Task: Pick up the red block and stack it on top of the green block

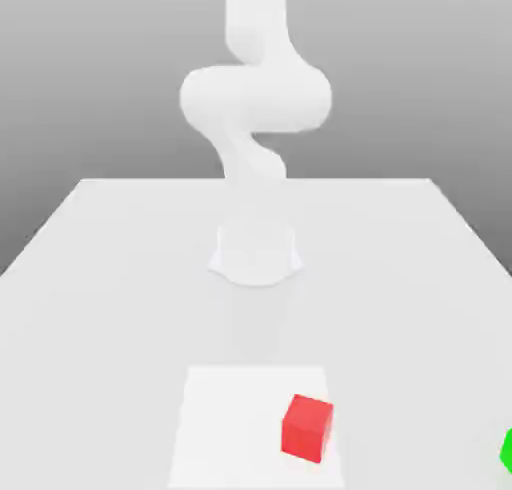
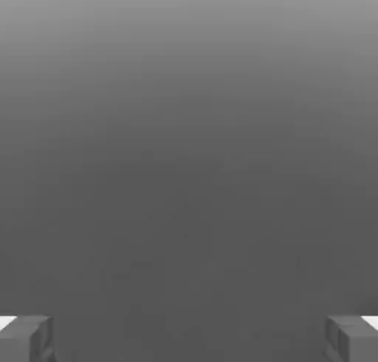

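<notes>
Your gripper has its jaws spread wide apart, with nothing between the two grey fingertips but plain grey background. No block sits in that gap, so you hold nothing.

In the exterior view, the white arm rises from its round base at the middle of the white table. The red block rests on a lighter square patch of the table, well apart from the base, toward the exterior view's right. The green block lies farther to the exterior view's right, cut by the edge, well apart from the red block. The tabletop between the two blocks is bare.
</notes>
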`<state>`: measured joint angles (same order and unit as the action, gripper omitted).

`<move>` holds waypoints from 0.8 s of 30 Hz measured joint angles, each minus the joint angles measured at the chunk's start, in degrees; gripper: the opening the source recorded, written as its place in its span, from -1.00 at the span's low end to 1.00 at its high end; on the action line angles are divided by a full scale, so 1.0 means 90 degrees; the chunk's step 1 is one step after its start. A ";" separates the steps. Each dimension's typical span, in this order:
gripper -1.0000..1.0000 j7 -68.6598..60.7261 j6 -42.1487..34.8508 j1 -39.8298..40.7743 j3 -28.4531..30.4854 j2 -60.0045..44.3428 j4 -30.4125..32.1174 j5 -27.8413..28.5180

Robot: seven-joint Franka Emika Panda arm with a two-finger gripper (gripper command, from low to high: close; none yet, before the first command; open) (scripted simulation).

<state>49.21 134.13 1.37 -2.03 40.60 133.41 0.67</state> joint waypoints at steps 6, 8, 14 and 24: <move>0.00 0.0944 0.0638 0.0312 -0.0500 -0.1427 0.0442 0.0221; 0.00 0.1262 0.0845 0.0393 -0.0640 -0.1891 0.0585 0.0307; 0.00 0.2193 0.1465 0.0538 -0.0955 -0.3283 0.1013 0.0537; 0.00 0.3331 0.2607 0.0340 -0.1056 -0.5537 0.1626 0.0519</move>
<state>79.19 157.60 4.43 -11.54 -9.23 148.04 5.34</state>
